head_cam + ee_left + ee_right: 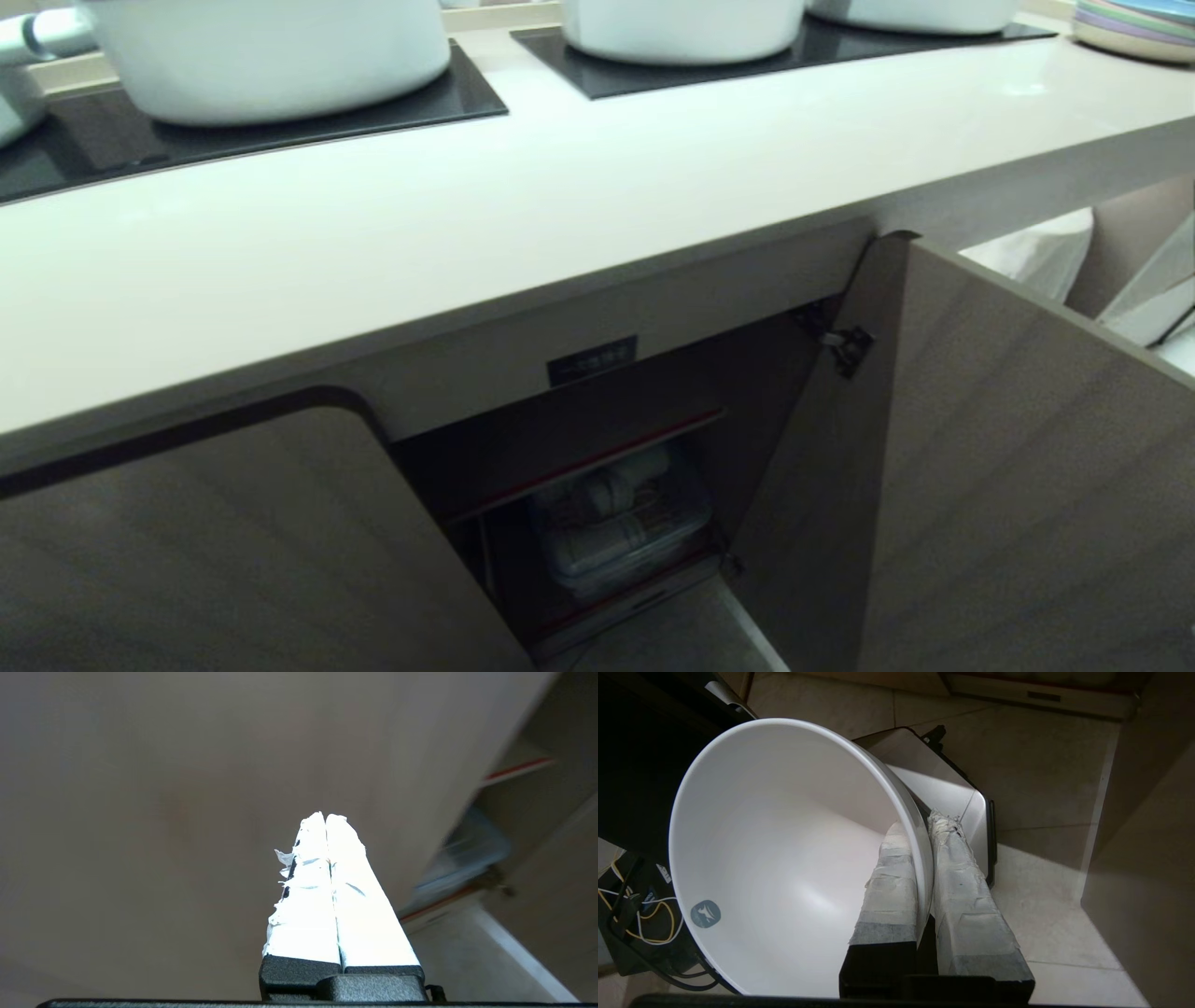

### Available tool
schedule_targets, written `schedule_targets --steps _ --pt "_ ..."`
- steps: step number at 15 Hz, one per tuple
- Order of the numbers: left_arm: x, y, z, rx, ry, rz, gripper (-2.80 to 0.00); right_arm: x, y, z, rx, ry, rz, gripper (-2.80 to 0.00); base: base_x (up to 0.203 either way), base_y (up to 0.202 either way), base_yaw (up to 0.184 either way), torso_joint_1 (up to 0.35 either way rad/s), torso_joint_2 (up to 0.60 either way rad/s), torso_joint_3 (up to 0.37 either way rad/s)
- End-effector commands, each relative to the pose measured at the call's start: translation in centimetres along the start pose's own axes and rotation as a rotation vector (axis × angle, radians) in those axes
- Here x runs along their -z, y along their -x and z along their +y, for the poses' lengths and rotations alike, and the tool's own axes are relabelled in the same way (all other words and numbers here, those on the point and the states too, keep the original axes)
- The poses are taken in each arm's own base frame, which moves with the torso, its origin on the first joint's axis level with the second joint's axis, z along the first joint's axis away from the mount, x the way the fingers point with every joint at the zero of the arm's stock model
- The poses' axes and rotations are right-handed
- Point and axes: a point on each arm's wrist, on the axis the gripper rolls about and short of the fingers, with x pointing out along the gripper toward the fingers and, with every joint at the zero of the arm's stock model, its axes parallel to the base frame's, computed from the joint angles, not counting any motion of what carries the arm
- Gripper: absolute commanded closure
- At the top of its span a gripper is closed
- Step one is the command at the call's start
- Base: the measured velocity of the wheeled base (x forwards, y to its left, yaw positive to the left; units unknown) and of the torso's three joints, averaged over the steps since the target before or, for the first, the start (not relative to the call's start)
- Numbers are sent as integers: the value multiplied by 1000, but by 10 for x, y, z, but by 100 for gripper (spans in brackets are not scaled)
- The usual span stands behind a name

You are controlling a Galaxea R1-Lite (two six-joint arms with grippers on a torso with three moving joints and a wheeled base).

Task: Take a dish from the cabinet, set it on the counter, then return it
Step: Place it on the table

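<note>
Right fingers [920,828] pinch the dish [784,858] rim above tiled floor [1045,765]; left fingers [326,821] closed, empty.

- Four white pots [271,56] are counted along the top of the head view, each cut off by the frame.
- Two black glass panels [616,79] are seen set into one counter [467,243], upper half of the frame.
- One cabinet [597,485] is shown, centre bottom; two doors: one closed at lower left [215,551], one swung open at right [1008,467].
- One black label [592,359] is seen above the opening.
- One red-edged shelf [597,457] is counted inside.
- One clear box [621,537] is seen under the shelf; contents cannot be counted.
- One stack of coloured plates [1139,28] sits at upper right; number unclear.
- One white dish [784,858] is counted, centre left of the right wrist view.
- Two grippers are counted: left gripper [325,816], right gripper [920,821], two taped fingers each.
</note>
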Motion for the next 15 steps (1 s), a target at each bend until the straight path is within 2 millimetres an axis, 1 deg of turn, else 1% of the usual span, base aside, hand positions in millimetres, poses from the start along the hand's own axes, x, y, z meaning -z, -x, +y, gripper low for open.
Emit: schedule_targets --steps 1,6,8,15 --pt "0 0 0 -1 1 -1 0 0 0 0 -6 0 2 0 -7 -8 158 2 2 2" --pt "0 0 0 -1 1 -2 0 2 -1 0 -6 -6 4 0 -2 -9 169 6 2 3" --pt "0 0 0 1 1 -1 0 2 -1 0 -7 -8 5 0 1 -8 122 4 2 1" --pt "0 0 0 -1 1 -1 0 3 -1 0 -5 -9 9 0 0 -1 8 0 1 1"
